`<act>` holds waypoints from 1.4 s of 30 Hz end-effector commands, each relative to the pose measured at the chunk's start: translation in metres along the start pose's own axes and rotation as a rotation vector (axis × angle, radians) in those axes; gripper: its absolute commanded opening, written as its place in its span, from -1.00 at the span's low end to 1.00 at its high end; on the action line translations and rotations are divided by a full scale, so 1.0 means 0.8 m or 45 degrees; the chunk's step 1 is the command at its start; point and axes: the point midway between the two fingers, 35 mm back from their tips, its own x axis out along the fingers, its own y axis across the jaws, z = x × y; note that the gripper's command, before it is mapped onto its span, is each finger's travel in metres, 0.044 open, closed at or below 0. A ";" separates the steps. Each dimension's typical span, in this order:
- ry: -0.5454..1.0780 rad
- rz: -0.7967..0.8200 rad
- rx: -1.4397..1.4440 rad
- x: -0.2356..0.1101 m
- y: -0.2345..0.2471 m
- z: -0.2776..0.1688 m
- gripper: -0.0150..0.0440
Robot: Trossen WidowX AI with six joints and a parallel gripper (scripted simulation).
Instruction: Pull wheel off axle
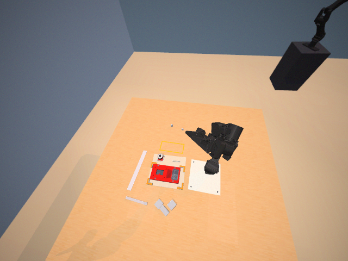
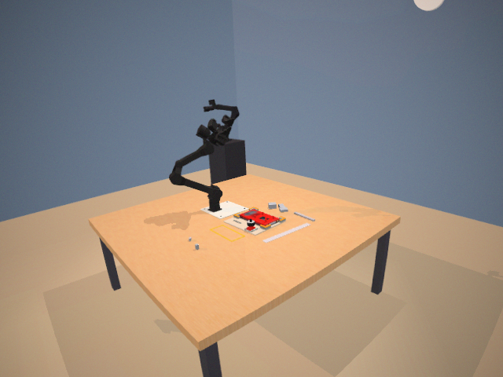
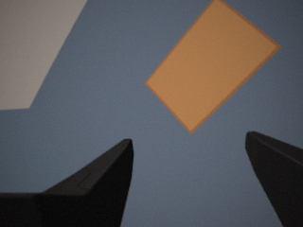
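The black-and-white wheel [image 1: 160,156] [image 2: 250,223] sits over a small red base at one edge of the cream board [image 1: 168,159] [image 2: 256,232]; the axle itself is too small to make out. The marked area is a yellow outline [image 1: 172,142] [image 2: 221,236] on the table beside that board. It holds nothing. My gripper [image 3: 188,143] is open and empty, its two black fingertips wide apart in the wrist view. It is raised high above the table, away from the wheel, and the wrist view shows only walls and an orange panel.
A red plate [image 1: 164,179] [image 2: 273,220] lies on the board between orange corners. A long pale strip [image 1: 137,169] [image 2: 286,233], a short strip [image 1: 136,200] [image 2: 304,216], grey blocks [image 1: 171,204] [image 2: 272,205] and small grey pieces [image 1: 171,125] [image 2: 196,247] lie around.
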 end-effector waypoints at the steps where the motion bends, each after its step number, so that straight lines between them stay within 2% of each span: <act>1: 0.144 -0.014 -0.405 0.042 0.022 -0.062 0.53; 11: 0.581 -0.161 -0.967 0.116 -0.034 -0.183 0.53; 15: 0.806 -0.242 -1.104 0.134 -0.080 -0.224 0.53; 22: 1.144 -0.423 -1.241 0.147 -0.176 -0.259 0.53; 28: 1.606 -0.636 -1.195 0.129 -0.282 -0.291 0.53; 36: 2.210 -0.976 -0.806 0.060 -0.406 -0.299 0.53; 39: 2.383 -1.095 -0.586 0.030 -0.437 -0.294 0.53; 42: 2.413 -1.117 -0.540 0.024 -0.442 -0.293 0.53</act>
